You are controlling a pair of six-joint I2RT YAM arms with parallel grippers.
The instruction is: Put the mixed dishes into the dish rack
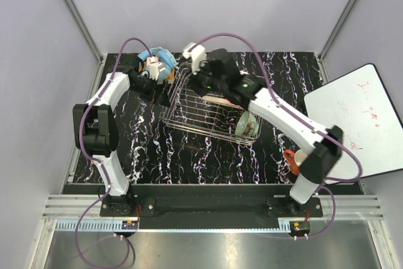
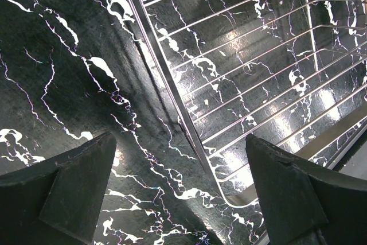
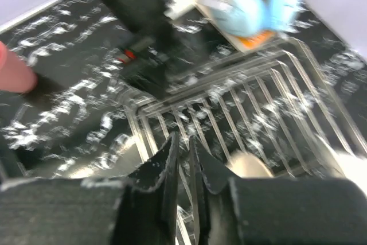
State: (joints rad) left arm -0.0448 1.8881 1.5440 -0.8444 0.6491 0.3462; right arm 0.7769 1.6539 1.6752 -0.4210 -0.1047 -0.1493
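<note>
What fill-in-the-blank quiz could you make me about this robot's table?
1. The bowl lying in the wire dish rack is pale ____.
2. The orange-red mug sits outside the rack, beside the ____ arm.
3. The left end effector has its jaws ____.
4. The headphones to the left of the rack are ____.
Missing words: green; right; open; blue.

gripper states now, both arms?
Left gripper: open, empty.
Right gripper: shut, nothing visibly held.
</note>
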